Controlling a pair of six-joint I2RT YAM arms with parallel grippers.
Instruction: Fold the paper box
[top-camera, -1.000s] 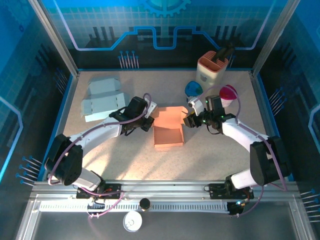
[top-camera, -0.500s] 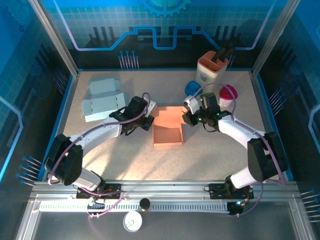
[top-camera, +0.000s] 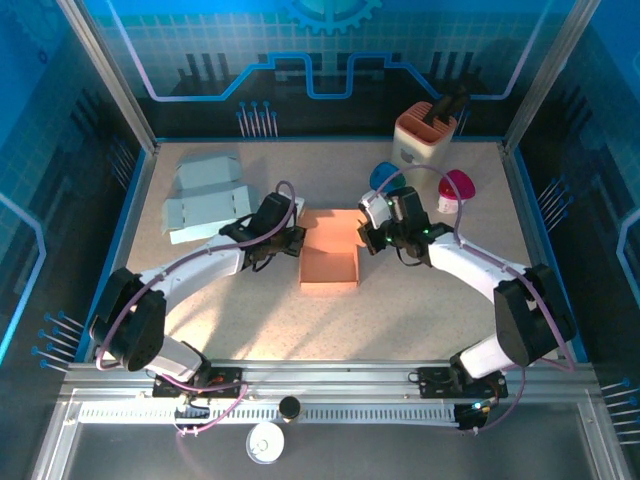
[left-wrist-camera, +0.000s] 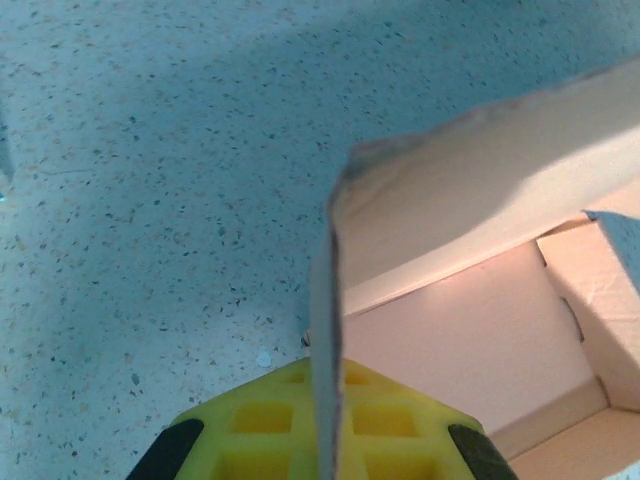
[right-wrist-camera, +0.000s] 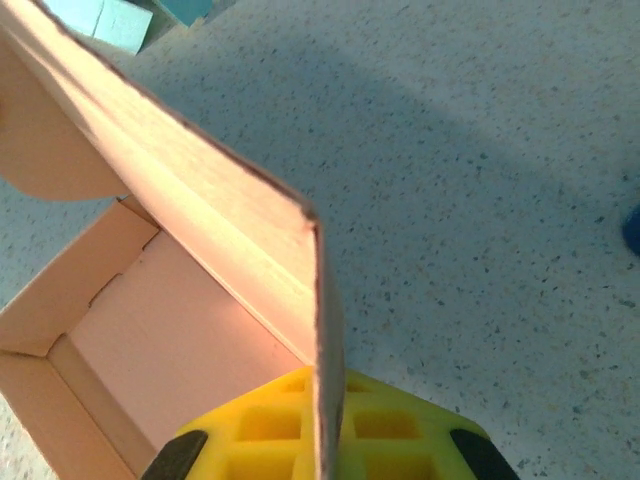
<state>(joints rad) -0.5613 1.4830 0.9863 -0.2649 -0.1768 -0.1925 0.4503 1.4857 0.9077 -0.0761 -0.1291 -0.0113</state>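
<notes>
We see the left gripper (top-camera: 292, 243) and right gripper (top-camera: 368, 240) each pinching a wall of the open paper box (top-camera: 330, 270); behind, a beige holder (top-camera: 420, 148) carries a dark tool (top-camera: 442, 110).

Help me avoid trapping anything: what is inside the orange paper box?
The orange paper box looks empty: bare floor and inner walls in both wrist views. From above, its raised lid flap stands behind the inside and leaves it in view.

Speckled table (top-camera: 420, 310), blue bowl (top-camera: 383, 177) w/ pink cup (top-camera: 458, 187) near it — back right, peach-white holder (top-camera: 424, 135) behind
</notes>
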